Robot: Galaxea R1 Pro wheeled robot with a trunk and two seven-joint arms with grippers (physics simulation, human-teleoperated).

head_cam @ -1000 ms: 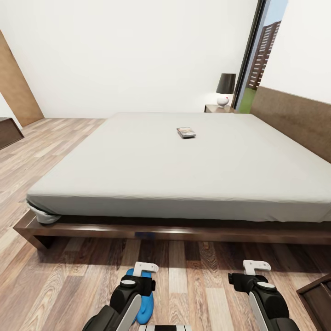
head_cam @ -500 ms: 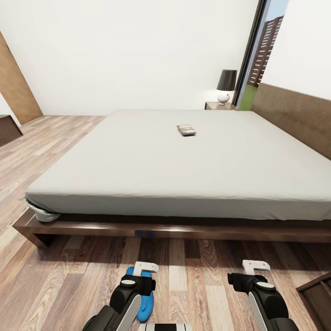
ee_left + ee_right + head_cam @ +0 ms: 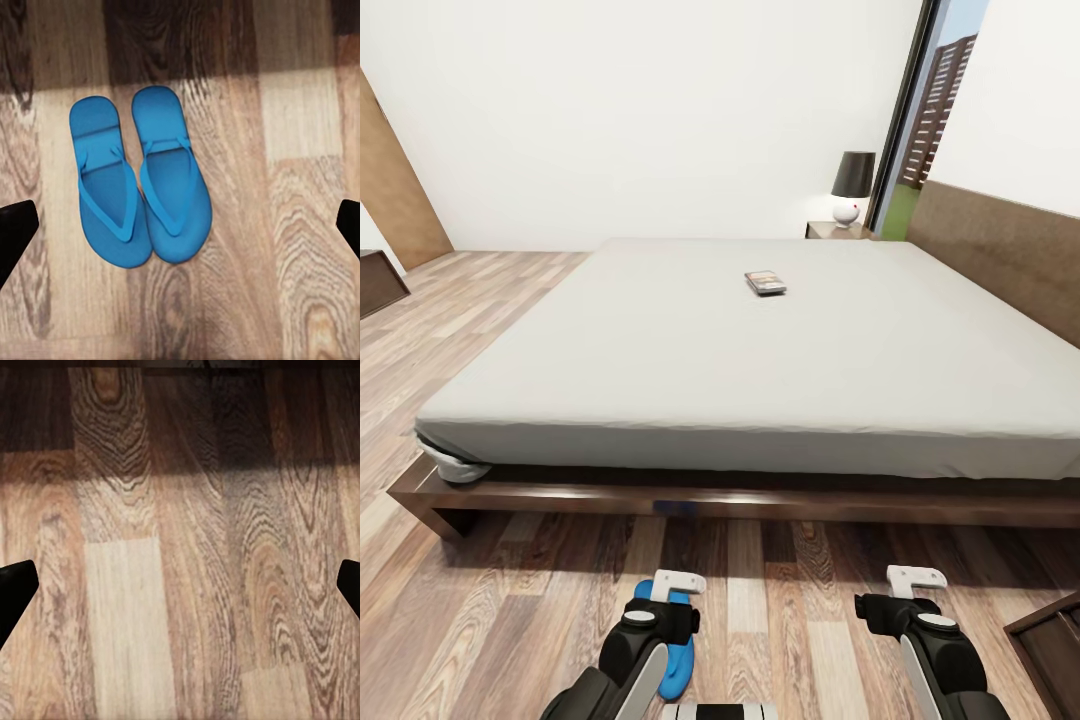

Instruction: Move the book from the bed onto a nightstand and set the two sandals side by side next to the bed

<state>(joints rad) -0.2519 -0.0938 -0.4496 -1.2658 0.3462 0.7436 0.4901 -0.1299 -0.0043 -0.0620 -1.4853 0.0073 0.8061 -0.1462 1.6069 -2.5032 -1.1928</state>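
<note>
The book (image 3: 765, 283) lies flat near the middle of the bed (image 3: 760, 350), on its off-white mattress. A nightstand (image 3: 838, 231) stands at the bed's far corner by the headboard. Both blue sandals (image 3: 109, 191) (image 3: 171, 176) lie side by side on the wood floor beside the bed's near edge, and part of one sandal (image 3: 682, 655) shows under my left wrist. My left gripper (image 3: 180, 229) hangs open above the pair, touching neither. To the right, my right gripper (image 3: 180, 589) is open over bare floor planks.
A black-shaded lamp (image 3: 852, 188) stands on the far nightstand beside a tall window (image 3: 925, 120). The headboard (image 3: 1000, 260) runs along the right. A dark wooden corner (image 3: 1050, 640) juts in at the near right. A low dark cabinet (image 3: 375, 285) and a door (image 3: 395, 190) are at the left.
The whole view shifted slightly a second ago, so the camera moved. The book, sandals and both grippers keep their places relative to each other.
</note>
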